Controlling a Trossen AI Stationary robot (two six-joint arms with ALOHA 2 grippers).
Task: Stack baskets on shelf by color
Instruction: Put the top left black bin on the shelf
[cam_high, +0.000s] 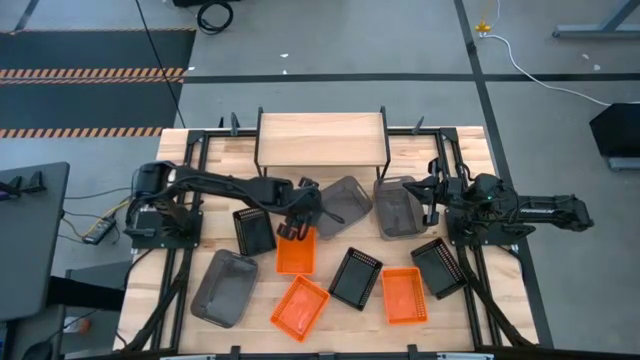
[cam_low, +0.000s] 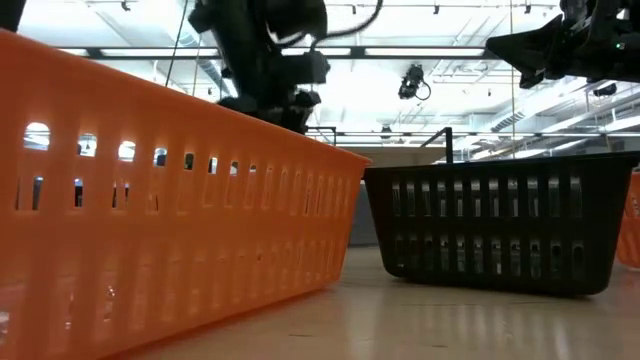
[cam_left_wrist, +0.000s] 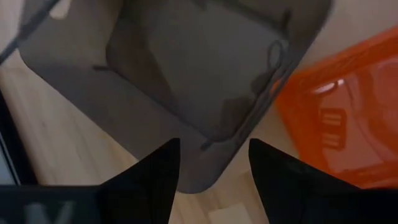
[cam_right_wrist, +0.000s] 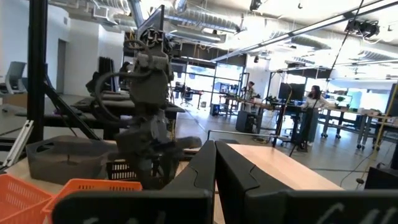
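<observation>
Nine baskets lie scattered on the wooden table in front of the shelf (cam_high: 320, 138), which stands at the far edge. My left gripper (cam_high: 300, 222) hangs open, slanting down over the near corner of a grey basket (cam_high: 345, 200) (cam_left_wrist: 205, 68), next to an orange basket (cam_high: 295, 252) (cam_left_wrist: 348, 112). Its fingers (cam_left_wrist: 158, 171) stand on either side of that corner's rim; I see no touch. My right gripper (cam_right_wrist: 216, 168) is shut and held level above the table at the right, by another grey basket (cam_high: 400, 208).
A third grey basket (cam_high: 225, 288) lies at the near left. Two more orange baskets (cam_high: 300, 305) (cam_high: 404, 295) and three black ones (cam_high: 253, 230) (cam_high: 355, 277) (cam_high: 440, 267) fill the middle and near part. People stand in the room beyond.
</observation>
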